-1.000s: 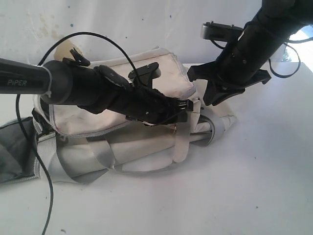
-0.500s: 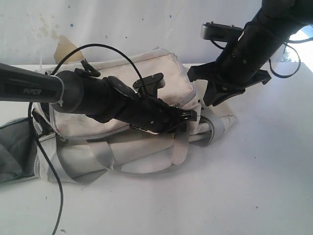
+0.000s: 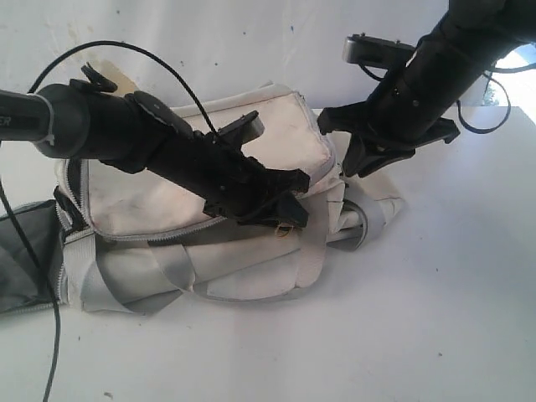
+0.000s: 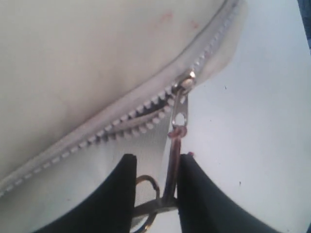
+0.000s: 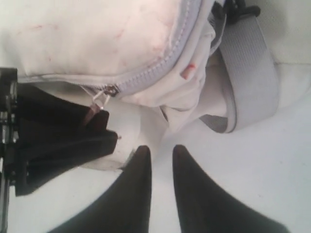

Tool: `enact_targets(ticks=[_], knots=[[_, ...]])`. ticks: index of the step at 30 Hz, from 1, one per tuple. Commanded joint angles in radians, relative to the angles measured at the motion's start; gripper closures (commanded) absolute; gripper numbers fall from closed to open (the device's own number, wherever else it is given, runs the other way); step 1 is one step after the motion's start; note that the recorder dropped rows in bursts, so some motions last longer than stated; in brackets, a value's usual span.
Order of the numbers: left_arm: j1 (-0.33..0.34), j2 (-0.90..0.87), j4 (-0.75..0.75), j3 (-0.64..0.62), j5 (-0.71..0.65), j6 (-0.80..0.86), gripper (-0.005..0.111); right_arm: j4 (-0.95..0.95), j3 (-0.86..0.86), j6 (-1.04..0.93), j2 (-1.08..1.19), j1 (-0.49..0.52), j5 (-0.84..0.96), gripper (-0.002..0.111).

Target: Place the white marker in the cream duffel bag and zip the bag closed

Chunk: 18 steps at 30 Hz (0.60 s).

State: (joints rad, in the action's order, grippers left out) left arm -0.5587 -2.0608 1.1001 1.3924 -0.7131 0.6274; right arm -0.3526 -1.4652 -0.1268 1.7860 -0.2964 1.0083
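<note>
- White worktop [image 3: 402, 318]: carrying the whole job.
- Cream duffel bag [image 3: 142, 205]: slumped across the worktop, stained top panel up, dark lining spilling out at its left end. Soft enough that dragging a zip would likely bunch it unless something steadies it.
- Right tool [image 5: 160, 150]: hanging just beside the bag's right end, above the worktop, pads a narrow gap apart with nothing between. Probably parked there to brace that end against the drag.
- Left tool [image 4: 156, 162]: reaching over the bag's front and pinched closed on the zipper pull, lined up with the zip so the tug runs with the teeth.
- Grey webbing strap [image 5: 252, 73]: looped loose at the right end, off the zip line.
- Zipper [image 4: 112, 121]: teeth meshed on one side of the slider [image 4: 186, 80], two rows parted on the other, so closing judged only part done.
- Zipper pull [image 4: 174, 155]: reddish cord on a metal tab, taut between slider and pads, with a small key ring [image 4: 148, 187] dangling beside it.
- White marker: not visible in any view — judged already inside the bag, though impossible to confirm.
</note>
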Motion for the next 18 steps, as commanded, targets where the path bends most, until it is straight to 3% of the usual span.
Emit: enact_targets(ticks=[1, 7, 18], knots=[[0.018, 0.028, -0.009, 0.006, -0.101, -0.004, 0.107, -0.100, 0.000, 0.002, 0.006, 0.008, -0.084, 0.081], [0.018, 0.028, -0.017, 0.006, -0.155, 0.000, 0.107, -0.186, 0.000, 0.002, 0.057, 0.008, -0.161, 0.063], [0.018, 0.028, -0.070, 0.006, -0.221, 0.000, 0.107, -0.128, 0.000, 0.111, 0.127, 0.008, -0.152, 0.063]])
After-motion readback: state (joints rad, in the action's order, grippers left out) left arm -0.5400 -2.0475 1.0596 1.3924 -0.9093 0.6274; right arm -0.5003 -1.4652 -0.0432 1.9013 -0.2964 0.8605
